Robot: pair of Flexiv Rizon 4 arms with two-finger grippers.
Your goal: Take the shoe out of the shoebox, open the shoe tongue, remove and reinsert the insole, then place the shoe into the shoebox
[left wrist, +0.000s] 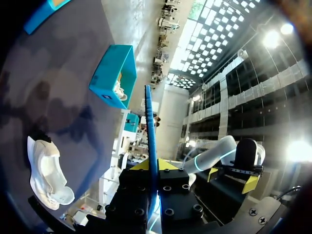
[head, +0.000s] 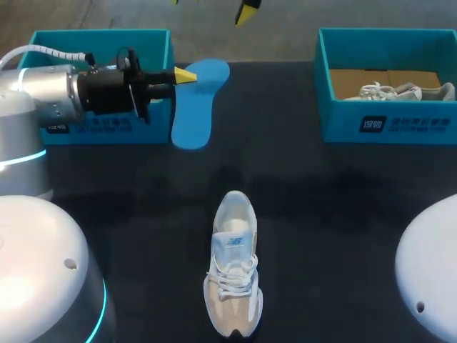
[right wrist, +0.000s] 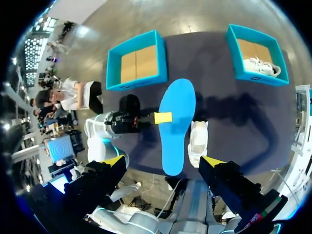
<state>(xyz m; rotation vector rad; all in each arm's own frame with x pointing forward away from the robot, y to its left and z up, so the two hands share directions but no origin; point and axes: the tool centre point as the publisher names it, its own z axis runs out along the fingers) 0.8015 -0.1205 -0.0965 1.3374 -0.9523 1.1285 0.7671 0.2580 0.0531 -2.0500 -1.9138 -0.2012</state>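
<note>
Blue insole [head: 200, 107] held aloft beyond shoe [head: 233, 275] heel, clamped at edge by left gripper [head: 184, 74]; right gripper [right wrist: 165, 161] spread, empty, high above shoe. Insole judged light, floppy; best pinched mid-edge.

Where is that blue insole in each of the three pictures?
Head view: insole held by left gripper, beside the left shoebox.
Left wrist view: thin blue edge between its fingers.
Right wrist view: flat blue shape ahead of the right gripper.
Shared landmark: white shoe.
</note>
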